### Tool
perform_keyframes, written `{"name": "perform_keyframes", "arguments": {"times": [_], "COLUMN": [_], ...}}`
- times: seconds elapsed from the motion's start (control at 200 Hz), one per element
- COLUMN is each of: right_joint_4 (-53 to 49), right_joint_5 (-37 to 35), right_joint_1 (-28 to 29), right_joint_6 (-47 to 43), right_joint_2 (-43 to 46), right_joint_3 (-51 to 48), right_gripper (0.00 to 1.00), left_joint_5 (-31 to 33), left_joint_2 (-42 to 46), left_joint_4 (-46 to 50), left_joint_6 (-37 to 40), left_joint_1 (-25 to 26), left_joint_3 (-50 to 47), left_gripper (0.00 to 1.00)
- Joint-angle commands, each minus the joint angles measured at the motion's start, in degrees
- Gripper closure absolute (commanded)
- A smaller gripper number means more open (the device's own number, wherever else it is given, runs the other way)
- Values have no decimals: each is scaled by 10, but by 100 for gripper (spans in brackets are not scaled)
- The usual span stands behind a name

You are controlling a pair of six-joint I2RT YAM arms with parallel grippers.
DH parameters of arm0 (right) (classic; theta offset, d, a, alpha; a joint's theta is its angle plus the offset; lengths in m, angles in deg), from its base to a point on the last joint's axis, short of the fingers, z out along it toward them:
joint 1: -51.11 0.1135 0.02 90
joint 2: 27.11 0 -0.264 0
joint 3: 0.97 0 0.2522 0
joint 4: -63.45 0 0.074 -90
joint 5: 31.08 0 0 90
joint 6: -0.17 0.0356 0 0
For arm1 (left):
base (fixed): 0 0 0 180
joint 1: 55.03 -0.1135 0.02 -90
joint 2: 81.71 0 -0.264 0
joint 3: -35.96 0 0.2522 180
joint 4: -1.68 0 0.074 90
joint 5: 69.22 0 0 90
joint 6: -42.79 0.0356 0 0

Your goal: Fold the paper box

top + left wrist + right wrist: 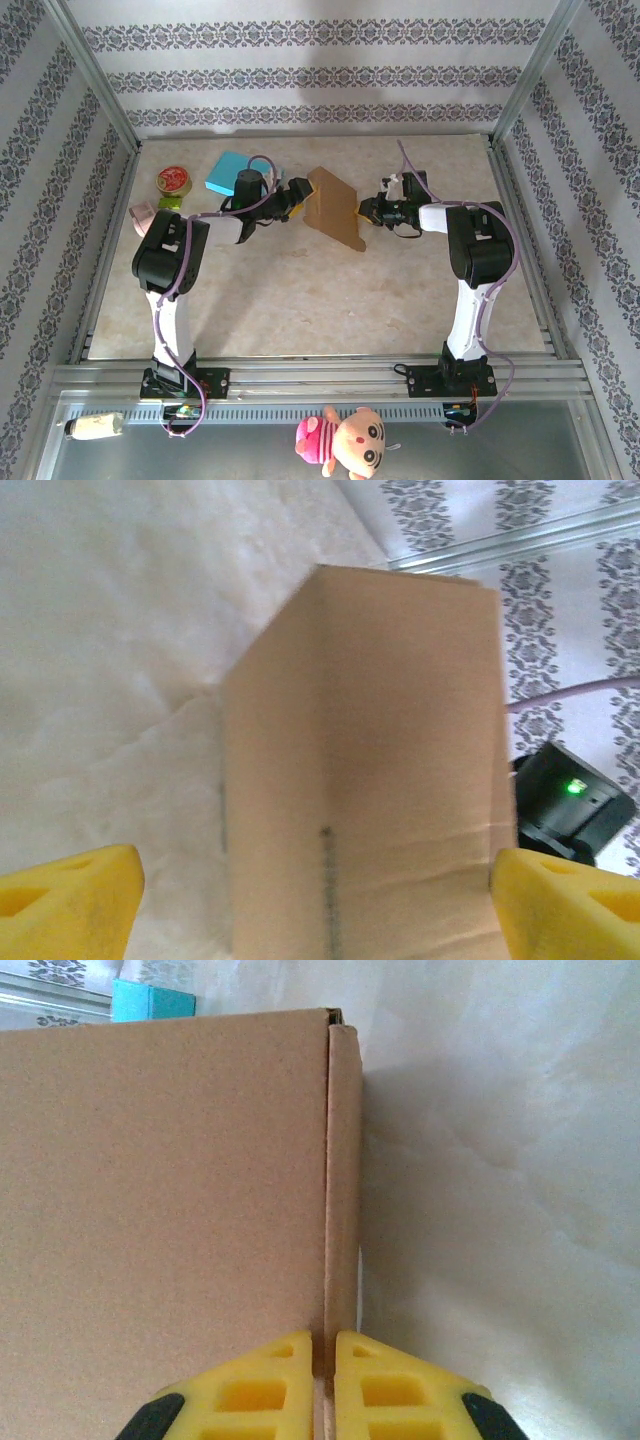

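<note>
Box: the brown paper box (335, 210) sits mid-bench (300, 300), right between the two arms, with its panels up off the surface and not yet squared.
Right pincer: the right pincer (325, 1345) is clenched on the thin edge flap of the box, with the cardboard nipped between the yellow tips.
Left pincer: the left pincer (315, 880) is released, with its yellow fingers (75, 890) spread wide either side of a box panel; no grip that I can see.
Step in hand: looks like the shaping stage, one side pinned while the other lines up on the opposite panel.
Next move: I'd say the left needs to close on or push that panel along its crease, while the right holds firm so the box doesn't skid.
Risk: the cardboard is thin, so a skewed push could buckle the panel off its crease.
Writing: none readable; the box is plain, with only faint dark line marks on the panel.
Labels nearby: the teal packet (230, 172) and the red-lidded tin (174, 180) are too small to read.
</note>
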Motion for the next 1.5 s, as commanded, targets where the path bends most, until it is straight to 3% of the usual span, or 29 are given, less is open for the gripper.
{"name": "perform_keyframes", "arguments": {"times": [0.0,0.17,0.295,0.375,0.51,0.62,0.844,0.944,1.229,1.494], "right_joint_4": [-35,-38,-44,-48,-63,-71,-76,-79,-84,-91], "right_joint_5": [-22,-24,-26,-31,-43,-49,-50,-51,-53,-57], "right_joint_1": [6,6,6,7,9,12,15,17,20,20], "right_joint_6": [-16,-17,-18,-22,-34,-42,-42,-42,-43,-48], "right_joint_2": [-24,-26,-24,-21,-14,-11,-6,-2,-5,-6], "right_joint_3": [-12,-9,-6,-7,-6,-3,4,7,13,14], "right_gripper": [89,89,89,89,89,89,88,88,88,87], "left_joint_5": [-13,-32,-24,-13,78,89,31,34,16,4], "left_joint_2": [8,-5,-22,-18,2,-4,9,20,17,10], "left_joint_4": [-71,-112,-57,37,285,354,281,284,262,254], "left_joint_6": [-13,-33,-23,25,161,196,214,252,287,248], "left_joint_1": [10,20,24,31,47,51,57,60,74,86], "left_joint_3": [2,3,19,42,104,139,131,136,162,183], "left_gripper": [10,6,6,10,17,20,5,0,0,0]}}
